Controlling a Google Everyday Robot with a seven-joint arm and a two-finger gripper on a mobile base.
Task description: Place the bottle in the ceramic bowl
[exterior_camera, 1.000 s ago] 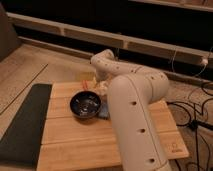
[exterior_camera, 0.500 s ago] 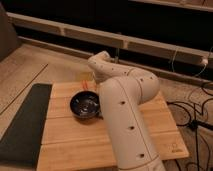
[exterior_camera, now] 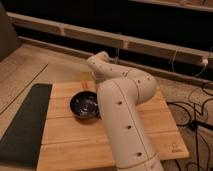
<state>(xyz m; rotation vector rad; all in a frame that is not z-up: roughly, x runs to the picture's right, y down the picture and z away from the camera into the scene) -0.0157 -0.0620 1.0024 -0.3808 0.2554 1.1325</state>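
The ceramic bowl [exterior_camera: 84, 105] is round, glossy and dark, and sits on the wooden table [exterior_camera: 65, 145] left of my arm. My white arm [exterior_camera: 122, 115] reaches from the front right over the table to its back edge. The wrist [exterior_camera: 100, 65] bends down just behind the bowl. The gripper is at the end of the wrist, beyond the bowl's far rim, and the arm hides it. A small pale and orange bit [exterior_camera: 85, 83] shows beside the wrist. I cannot tell whether it is the bottle.
A dark mat [exterior_camera: 22, 120] lies along the table's left side. Cables [exterior_camera: 195, 117] run over the floor to the right. A long low ledge [exterior_camera: 150, 45] runs along the wall behind the table.
The arm's elbow has shifted while the wrist stays behind the bowl. The pale item beside the wrist shows less than before. The bowl has not moved.
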